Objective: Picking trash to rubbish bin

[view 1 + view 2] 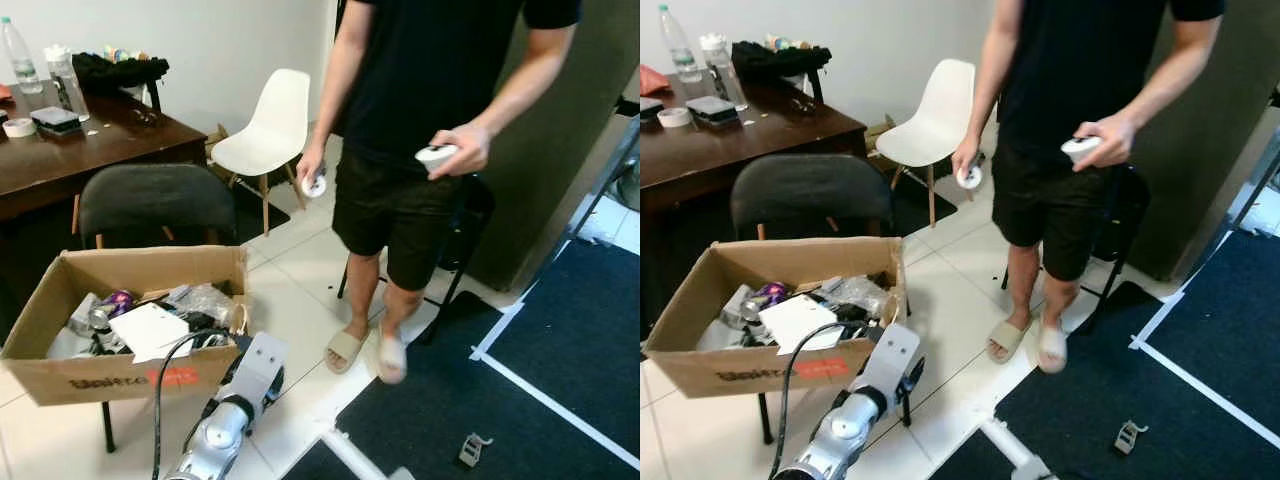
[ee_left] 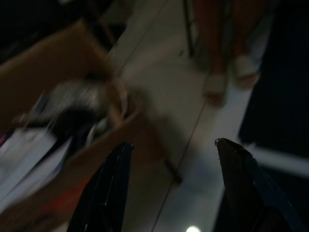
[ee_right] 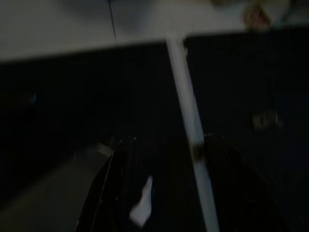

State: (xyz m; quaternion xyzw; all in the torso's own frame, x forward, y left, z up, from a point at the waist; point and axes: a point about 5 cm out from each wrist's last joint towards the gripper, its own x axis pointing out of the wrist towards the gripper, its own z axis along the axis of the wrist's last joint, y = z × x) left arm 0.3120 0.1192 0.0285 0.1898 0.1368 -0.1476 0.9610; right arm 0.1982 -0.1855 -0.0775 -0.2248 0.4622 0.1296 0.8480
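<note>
The left arm (image 1: 225, 425) reaches forward and up from the lower edge of the head views — silver, with a black cable looping along it. In its wrist view the left pincer (image 2: 171, 164) has its two black fingers (image 2: 113, 183) spread wide, nothing between them. The right pincer (image 3: 164, 169) shows dimly in its own wrist view, dark fingers parted, pointing down at the floor.
</note>
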